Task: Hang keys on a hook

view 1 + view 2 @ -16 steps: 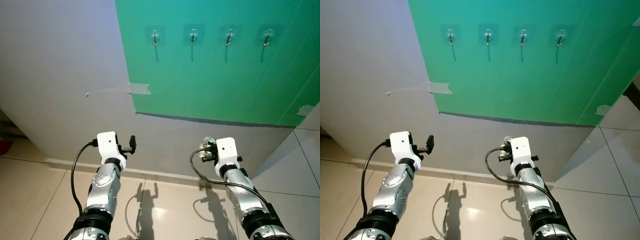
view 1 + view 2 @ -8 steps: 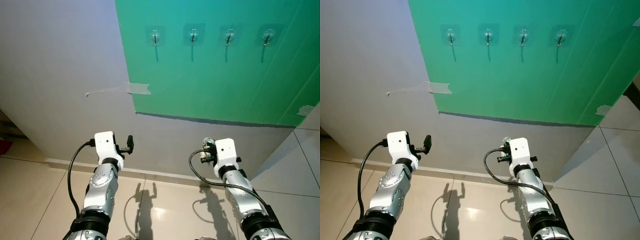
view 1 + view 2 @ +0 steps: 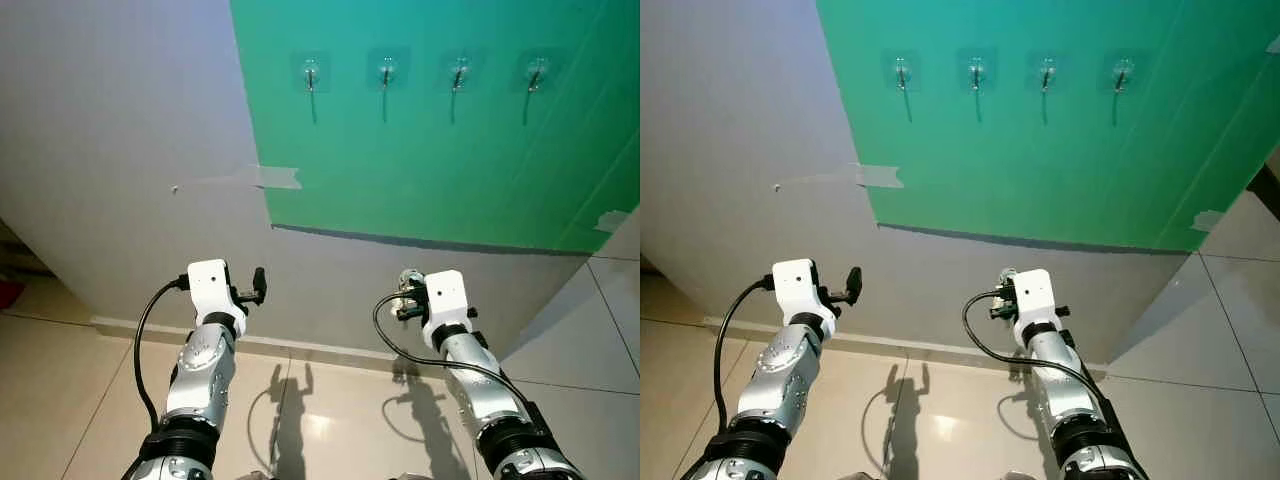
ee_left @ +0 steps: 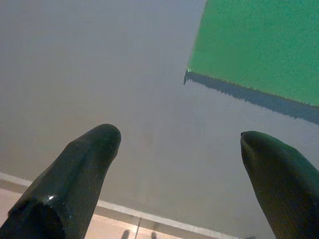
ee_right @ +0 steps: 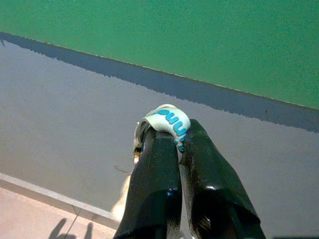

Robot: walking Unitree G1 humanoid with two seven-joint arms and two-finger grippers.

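Note:
Several clear hooks point(image 3: 311, 72) point(image 3: 386, 70) point(image 3: 459, 72) point(image 3: 535, 73) run in a row high on the green panel point(image 3: 430, 140). My right gripper point(image 5: 172, 137) is shut on the keys point(image 5: 168, 121), whose white tag with blue letters sticks out past the fingertips. In the left eye view that gripper point(image 3: 406, 287) is held low in front of the grey wall, well below the hooks. My left gripper point(image 3: 259, 281) is open and holds nothing, at about the same height to the left; its two black fingers point(image 4: 82, 164) stand wide apart in the left wrist view.
A grey wall point(image 3: 120, 150) lies behind the green panel, with tape strips point(image 3: 275, 178) at the panel's left edge and another point(image 3: 610, 220) at its right. A skirting board point(image 3: 300, 345) meets the glossy tiled floor point(image 3: 320, 420) below.
Both arms have drifted slightly left. The right gripper has risen a little with the keys. The hooks and wall are unchanged.

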